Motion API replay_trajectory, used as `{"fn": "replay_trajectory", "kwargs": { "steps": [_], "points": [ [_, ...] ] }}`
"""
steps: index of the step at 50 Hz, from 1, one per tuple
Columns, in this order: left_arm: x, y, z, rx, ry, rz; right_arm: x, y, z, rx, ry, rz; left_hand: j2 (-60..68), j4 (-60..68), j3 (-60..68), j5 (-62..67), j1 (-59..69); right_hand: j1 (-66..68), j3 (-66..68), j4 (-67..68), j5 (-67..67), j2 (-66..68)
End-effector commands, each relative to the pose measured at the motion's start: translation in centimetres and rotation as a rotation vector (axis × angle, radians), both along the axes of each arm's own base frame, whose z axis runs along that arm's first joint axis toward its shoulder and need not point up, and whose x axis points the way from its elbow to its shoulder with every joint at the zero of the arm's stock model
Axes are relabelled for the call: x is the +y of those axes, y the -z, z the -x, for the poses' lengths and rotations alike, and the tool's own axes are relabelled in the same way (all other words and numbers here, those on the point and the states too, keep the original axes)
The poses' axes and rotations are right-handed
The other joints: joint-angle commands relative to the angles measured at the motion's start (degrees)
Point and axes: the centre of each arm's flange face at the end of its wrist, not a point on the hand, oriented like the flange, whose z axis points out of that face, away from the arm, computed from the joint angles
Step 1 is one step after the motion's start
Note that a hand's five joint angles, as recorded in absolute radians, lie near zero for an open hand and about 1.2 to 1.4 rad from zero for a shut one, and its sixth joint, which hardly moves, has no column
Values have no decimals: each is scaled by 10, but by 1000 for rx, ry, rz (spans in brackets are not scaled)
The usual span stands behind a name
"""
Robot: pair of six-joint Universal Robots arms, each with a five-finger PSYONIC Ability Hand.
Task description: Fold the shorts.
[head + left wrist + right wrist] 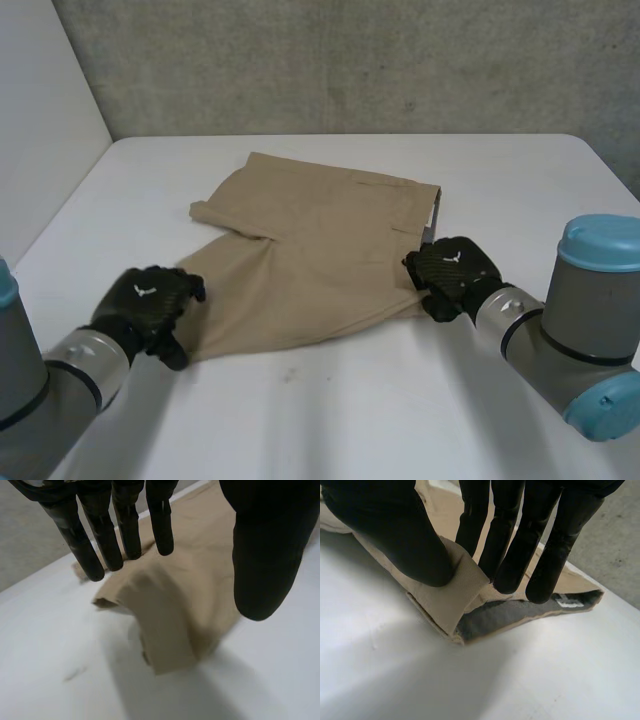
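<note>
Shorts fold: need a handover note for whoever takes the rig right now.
Left hand: open, fingers straight over the near leg corner, not gripping it.
Right hand: shut on the shorts, thumb pinching the near waistband corner against the fingers.
Shorts lie spread on the table, waistband toward the right hand, legs toward the left.
Done: right-side grasp.
To do: grasp the leg corner, then fold; no fold looks made yet.

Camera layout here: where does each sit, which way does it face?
Head: behind, between the arms, looking down on table and shorts; both arms, left robot hand, right robot hand show.
Left wrist: along its open palm toward a shorts leg corner.
Right wrist: along its palm; robot hand pinches the waistband corner.
Shared: all three see shorts and table.
</note>
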Motion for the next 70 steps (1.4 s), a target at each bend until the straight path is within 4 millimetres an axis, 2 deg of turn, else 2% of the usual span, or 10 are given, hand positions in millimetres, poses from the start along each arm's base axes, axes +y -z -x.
{"fn": "replay_trajectory", "kwargs": {
  "steps": [1, 9, 18, 31, 33, 41, 55, 57, 59, 70],
  "points": [
    [2, 14, 3, -3, 37, -42, 5, -1, 4, -40, 35, -48, 68, 66, 67, 66, 64, 274, 125, 120, 137, 129],
    [-13, 21, 5, -19, 36, 19, 3, -6, 19, -41, 83, -44, 80, 78, 79, 78, 76, 274, 125, 120, 137, 129],
    [-33, 38, -2, -129, 5, 46, 3, -7, 19, -40, 83, -42, 70, 68, 69, 68, 66, 274, 125, 120, 137, 129],
    [-37, 46, -5, -168, 7, 30, 3, -6, 14, -38, 66, -29, 81, 80, 81, 79, 77, 274, 125, 120, 137, 129],
    [-37, 46, -6, -166, 3, 29, 2, -6, 14, -37, 67, -29, 125, 123, 124, 123, 121, 274, 125, 120, 137, 129],
    [-39, 47, -7, -162, 2, 27, 2, -5, 14, -35, 69, -33, 528, 527, 528, 526, 524, 274, 125, 120, 137, 129],
    [-26, 29, 0, -151, 33, 69, 8, -11, 16, -21, 70, -58, 522, 520, 521, 520, 518, 274, 125, 120, 137, 129],
    [-17, 30, 3, -154, 51, 48, 9, -10, 16, -20, 68, -59, 353, 352, 352, 351, 349, 274, 125, 120, 137, 129],
    [-11, 29, 3, -157, 56, 37, 9, -9, 16, -17, 69, -63, 294, 292, 293, 292, 290, 274, 125, 120, 137, 129],
    [11, 28, -4, -165, 60, 10, 6, -7, 19, -16, 78, -65, 300, 298, 299, 298, 296, 274, 125, 120, 137, 129]
  ]
}}
